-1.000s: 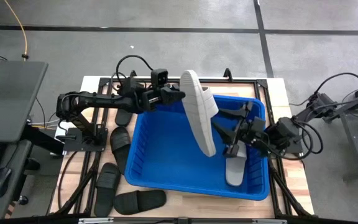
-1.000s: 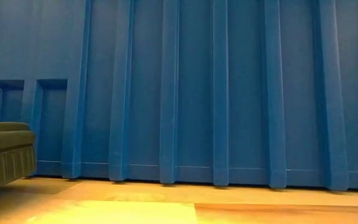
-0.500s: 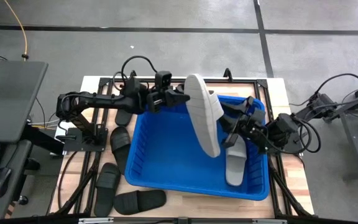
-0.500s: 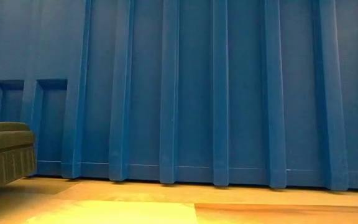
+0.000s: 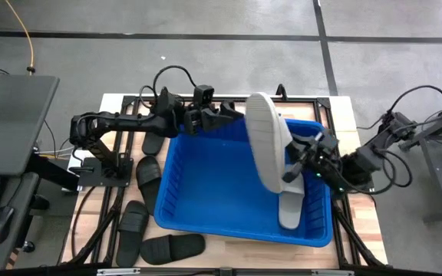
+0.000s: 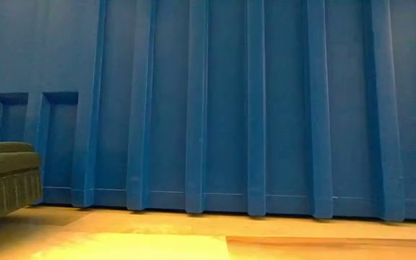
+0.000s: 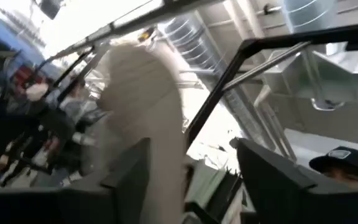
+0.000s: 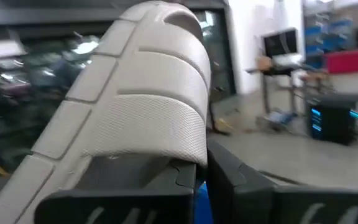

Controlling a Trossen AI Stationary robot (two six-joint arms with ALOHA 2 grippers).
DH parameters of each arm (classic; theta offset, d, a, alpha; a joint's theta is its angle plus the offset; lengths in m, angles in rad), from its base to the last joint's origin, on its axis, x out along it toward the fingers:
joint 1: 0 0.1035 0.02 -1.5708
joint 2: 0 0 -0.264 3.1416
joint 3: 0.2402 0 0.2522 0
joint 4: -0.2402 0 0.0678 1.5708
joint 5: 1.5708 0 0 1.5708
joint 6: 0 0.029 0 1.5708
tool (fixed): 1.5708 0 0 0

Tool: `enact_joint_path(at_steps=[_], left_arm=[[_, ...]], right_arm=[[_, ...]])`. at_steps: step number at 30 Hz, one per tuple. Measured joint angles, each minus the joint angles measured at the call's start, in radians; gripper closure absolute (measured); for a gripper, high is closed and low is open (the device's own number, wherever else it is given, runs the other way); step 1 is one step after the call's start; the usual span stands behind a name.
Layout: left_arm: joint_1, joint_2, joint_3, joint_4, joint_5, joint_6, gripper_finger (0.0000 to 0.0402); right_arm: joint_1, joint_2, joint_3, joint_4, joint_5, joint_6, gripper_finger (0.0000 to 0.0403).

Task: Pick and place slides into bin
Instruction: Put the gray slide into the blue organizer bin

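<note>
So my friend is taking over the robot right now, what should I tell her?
Right gripper: fingers shut on a light grey slide, held up on edge over the blue bin.
Left gripper: at the bin's far rim beside that slide, fingers open, holding nothing.
Done: one light grey slide already lies in the bin, at its right end.
Left: drop the held slide in, then fetch the black slides on the table left of the bin, such as the one by the near corner and one beside the left wall.
</note>
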Motion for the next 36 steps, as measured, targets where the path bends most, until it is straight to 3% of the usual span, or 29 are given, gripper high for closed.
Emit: enact_joint_path(at_steps=[5, 12, 17, 20, 22, 23, 26, 28, 32, 36], left_arm=[[0.030, -0.002, 0.000, 0.040, -0.068, 0.036, 0.0101], [0.087, -0.002, 0.000, 0.033, -0.033, 0.108, 0.0053], [0.127, -0.002, 0.000, 0.034, 0.032, 0.146, 0.0052], [0.155, -0.002, 0.000, 0.079, 0.068, 0.146, 0.0062], [0.174, -0.002, 0.000, 0.114, 0.088, 0.139, 0.0071], [0.185, -0.002, 0.000, 0.119, 0.098, 0.130, 0.0075], [0.210, -0.001, 0.000, 0.118, 0.142, 0.064, 0.0088], [0.228, -0.001, 0.000, 0.144, 0.189, 0.012, 0.0097], [0.254, -0.002, 0.000, 0.170, 0.272, -0.022, 0.0112], [0.266, -0.001, 0.000, 0.170, 0.318, -0.042, 0.0124]], right_arm=[[0.099, -0.011, 0.000, -0.009, 0.231, -0.056, 0.0402], [0.148, -0.021, 0.026, 0.041, 0.219, -0.068, 0.0402], [0.139, -0.021, 0.026, 0.040, 0.221, -0.077, 0.0402], [0.124, -0.021, 0.024, -0.002, 0.216, -0.003, 0.0402], [0.095, -0.022, 0.000, -0.119, 0.171, 0.126, 0.0403], [0.080, -0.021, -0.021, -0.185, 0.128, 0.249, 0.0403], [0.023, -0.013, -0.088, -0.339, -0.133, 0.690, 0.0403], [0.003, 0.013, -0.110, -0.394, -0.182, 0.903, 0.0403], [-0.060, 0.017, -0.126, -0.509, -0.335, 1.127, 0.0403], [-0.204, 0.014, -0.126, -0.660, -0.713, 1.307, 0.0403]])
